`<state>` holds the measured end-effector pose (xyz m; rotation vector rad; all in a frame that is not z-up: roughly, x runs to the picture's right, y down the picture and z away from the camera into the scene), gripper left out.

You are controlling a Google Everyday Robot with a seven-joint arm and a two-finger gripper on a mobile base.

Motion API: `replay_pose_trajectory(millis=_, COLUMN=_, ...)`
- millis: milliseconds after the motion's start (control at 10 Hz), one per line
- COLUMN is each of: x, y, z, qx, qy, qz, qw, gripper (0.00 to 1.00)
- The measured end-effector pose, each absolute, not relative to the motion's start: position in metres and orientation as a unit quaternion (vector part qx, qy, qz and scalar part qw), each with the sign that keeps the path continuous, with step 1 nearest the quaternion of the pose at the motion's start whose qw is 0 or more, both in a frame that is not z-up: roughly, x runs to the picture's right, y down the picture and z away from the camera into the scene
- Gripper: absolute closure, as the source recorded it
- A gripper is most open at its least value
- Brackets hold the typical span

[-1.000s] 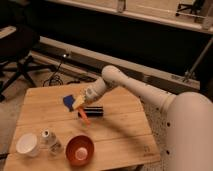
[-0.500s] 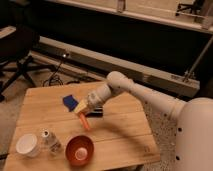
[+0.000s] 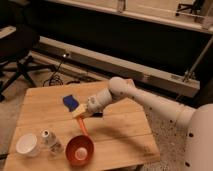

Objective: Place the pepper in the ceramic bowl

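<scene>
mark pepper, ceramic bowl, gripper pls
pepper (image 3: 82, 126), camera view: middle of the orange body hanging below the gripper.
ceramic bowl (image 3: 70, 146), camera view: left rim.
gripper (image 3: 81, 115), camera view: fingertip end, above the table, just up from the bowl.

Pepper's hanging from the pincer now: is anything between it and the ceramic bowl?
Nothing visible. The pincer holds the pepper just above and behind the ceramic bowl; the clear bottle stands off to the bowl's left.

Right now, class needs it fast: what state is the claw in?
Claw: closed on the pepper, held above the table just behind the ceramic bowl.
</scene>
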<state>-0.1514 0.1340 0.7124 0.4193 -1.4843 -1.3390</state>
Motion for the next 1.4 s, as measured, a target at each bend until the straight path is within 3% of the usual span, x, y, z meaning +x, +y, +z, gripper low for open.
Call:
replay_pose_trajectory(millis=800, x=-0.167, y=0.168, z=0.691, qx=0.32, qy=-0.611, qz=-0.566, qw=0.452, gripper=0.99)
replay_pose_trajectory(millis=900, x=-0.169, y=0.171, z=0.688, qx=0.334, qy=-0.613, qz=-0.566, qw=0.439, gripper=0.95)
replay_pose_trajectory(millis=1400, x=-0.173, y=0.177, z=0.683, qx=0.404, qy=-0.608, qz=-0.555, qw=0.399, gripper=0.44)
